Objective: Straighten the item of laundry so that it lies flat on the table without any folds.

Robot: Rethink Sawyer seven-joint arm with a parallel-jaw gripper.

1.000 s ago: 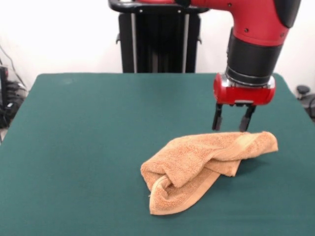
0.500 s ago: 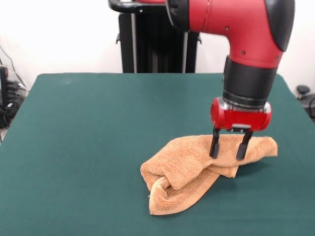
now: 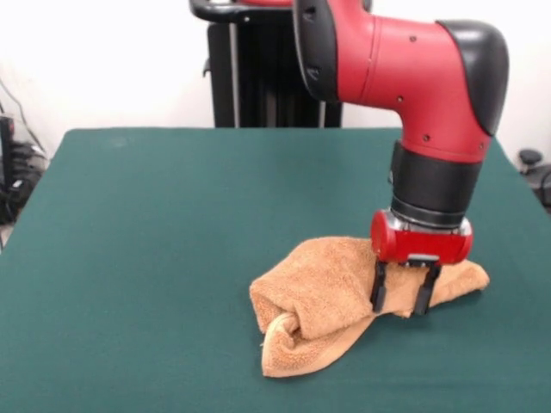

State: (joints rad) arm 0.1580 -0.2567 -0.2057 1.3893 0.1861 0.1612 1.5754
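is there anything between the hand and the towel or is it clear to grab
Nothing visible stands in the way. The hand is down at the crumpled towel, its open fingers against the fold on the towel's right part. The green table around the towel shows nothing else.

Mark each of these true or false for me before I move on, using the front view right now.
1. The towel lies flat with no folds. False: it is bunched and folded over itself.
2. The claw is down at the towel's right part. True.
3. The claw's fingers stand apart. True.
4. The towel hangs over the table edge. False: it sits well inside the green top.
5. The claw holds the towel lifted off the table. False: the towel rests on the table.
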